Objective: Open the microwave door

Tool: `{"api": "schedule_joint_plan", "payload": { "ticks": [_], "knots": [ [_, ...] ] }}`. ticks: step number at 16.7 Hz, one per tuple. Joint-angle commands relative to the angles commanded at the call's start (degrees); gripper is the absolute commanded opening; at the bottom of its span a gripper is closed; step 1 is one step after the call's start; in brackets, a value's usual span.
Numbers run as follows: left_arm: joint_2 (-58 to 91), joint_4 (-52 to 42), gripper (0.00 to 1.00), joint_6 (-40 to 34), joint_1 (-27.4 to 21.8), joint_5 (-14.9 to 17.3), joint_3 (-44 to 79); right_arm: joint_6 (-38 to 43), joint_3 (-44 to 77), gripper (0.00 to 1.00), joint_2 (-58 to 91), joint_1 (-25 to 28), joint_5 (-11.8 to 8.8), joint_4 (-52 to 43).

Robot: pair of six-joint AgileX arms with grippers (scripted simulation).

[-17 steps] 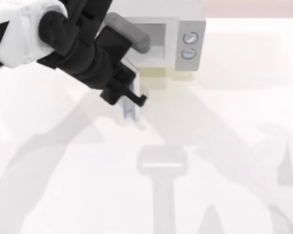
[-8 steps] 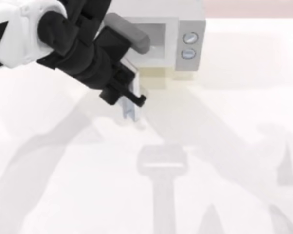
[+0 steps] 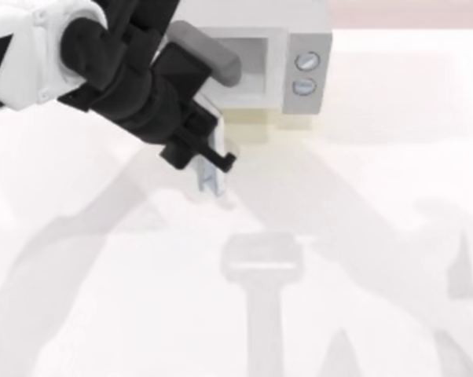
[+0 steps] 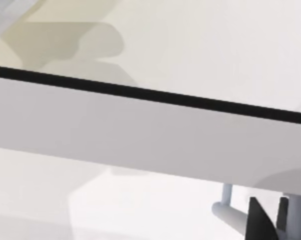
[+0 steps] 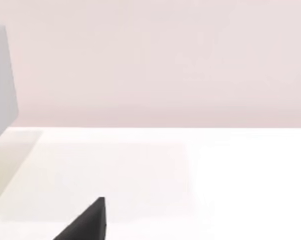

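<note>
Top view: the microwave (image 3: 287, 75) is seen at the table's far edge, its cavity exposed, the microwave door (image 3: 213, 145) swung out in front. The left gripper (image 3: 213, 161) is closed on the door's handle (image 3: 208, 179); a steady arc about the hinge is advised.

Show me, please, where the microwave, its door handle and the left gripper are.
microwave (image 3: 306, 47): top view, knob panel.
door handle (image 3: 211, 179): top view, slim bar at the door's free edge.
left gripper (image 3: 209, 153): top view, between the fingertips at the handle.
</note>
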Motion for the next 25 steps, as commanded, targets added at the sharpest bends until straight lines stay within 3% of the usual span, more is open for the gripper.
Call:
{"api": "schedule_joint_plan", "payload": {
  "ticks": [9, 17, 25],
  "knots": [
    [0.0, -0.1, 0.0, 0.0, -0.2, 0.4, -0.1, 0.0, 0.0, 1.0, 0.0, 0.0, 0.0, 0.0],
    [-2.1, -1.7, 0.0, 9.0, 3.6, 4.8, -2.1, 0.0, 0.0, 1.0, 0.0, 0.0, 0.0, 0.0],
    [-2.1, -1.8, 0.0, 9.3, 3.7, 5.0, -2.1, 0.0, 0.0, 1.0, 0.0, 0.0, 0.0, 0.0]
  ]
}}
